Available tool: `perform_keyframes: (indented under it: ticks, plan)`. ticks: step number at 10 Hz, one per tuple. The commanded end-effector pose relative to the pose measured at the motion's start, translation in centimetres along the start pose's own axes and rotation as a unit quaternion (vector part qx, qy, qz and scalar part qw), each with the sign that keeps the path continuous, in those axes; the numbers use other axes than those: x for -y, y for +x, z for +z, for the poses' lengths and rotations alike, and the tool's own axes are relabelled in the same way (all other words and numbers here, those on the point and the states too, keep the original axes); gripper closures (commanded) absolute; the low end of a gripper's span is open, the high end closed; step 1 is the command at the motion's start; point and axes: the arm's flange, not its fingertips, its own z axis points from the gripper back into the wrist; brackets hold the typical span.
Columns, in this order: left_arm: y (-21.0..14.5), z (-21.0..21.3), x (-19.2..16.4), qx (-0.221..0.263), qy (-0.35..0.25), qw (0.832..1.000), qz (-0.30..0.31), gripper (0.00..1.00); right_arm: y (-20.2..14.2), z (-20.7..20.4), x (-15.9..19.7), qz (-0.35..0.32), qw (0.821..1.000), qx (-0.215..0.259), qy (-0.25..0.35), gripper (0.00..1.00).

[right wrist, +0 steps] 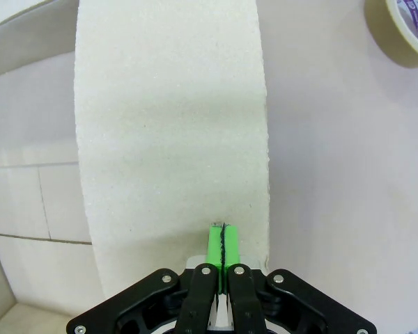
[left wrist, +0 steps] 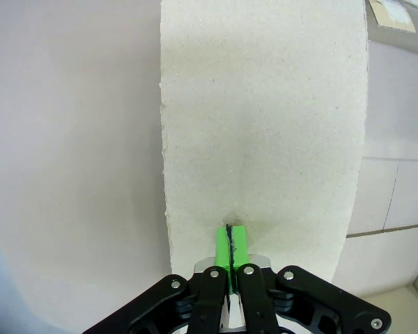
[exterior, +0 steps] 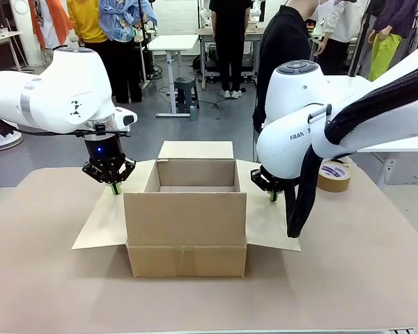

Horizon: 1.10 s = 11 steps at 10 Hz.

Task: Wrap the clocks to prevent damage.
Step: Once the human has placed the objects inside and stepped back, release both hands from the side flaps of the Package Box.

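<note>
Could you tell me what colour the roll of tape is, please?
Tan roll of tape, clearest in the front view.

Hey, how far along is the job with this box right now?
Done: the cardboard box stands open, flaps folded out. In hand: the left gripper and right gripper, both shut, press their tips on the left flap and right flap. Left: what shows of the box's inside looks empty and the tape roll lies untouched, so wrapping, packing and sealing seem yet to come.

box [exterior: 187, 223]: plain brown | table [exterior: 49, 292]: beige | tape roll [exterior: 334, 175]: tan (purple print inside) | hand pads [left wrist: 221, 245]: green
</note>
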Motion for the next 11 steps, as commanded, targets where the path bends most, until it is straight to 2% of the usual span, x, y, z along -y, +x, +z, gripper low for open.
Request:
perform_keyframes:
  ticks: [1, 11]
  plan:
    - [0.01, -0.13, 0.00, -0.001, 0.000, 1.000, 0.003, 1.00, 0.01, -0.03, 0.02, -0.001, 1.000, 0.000, 0.000, 0.99]
    - [0.01, -0.13, 0.00, -0.001, 0.000, 1.000, 0.003, 1.00, 0.01, -0.03, 0.02, -0.001, 1.000, 0.000, 0.000, 0.99]
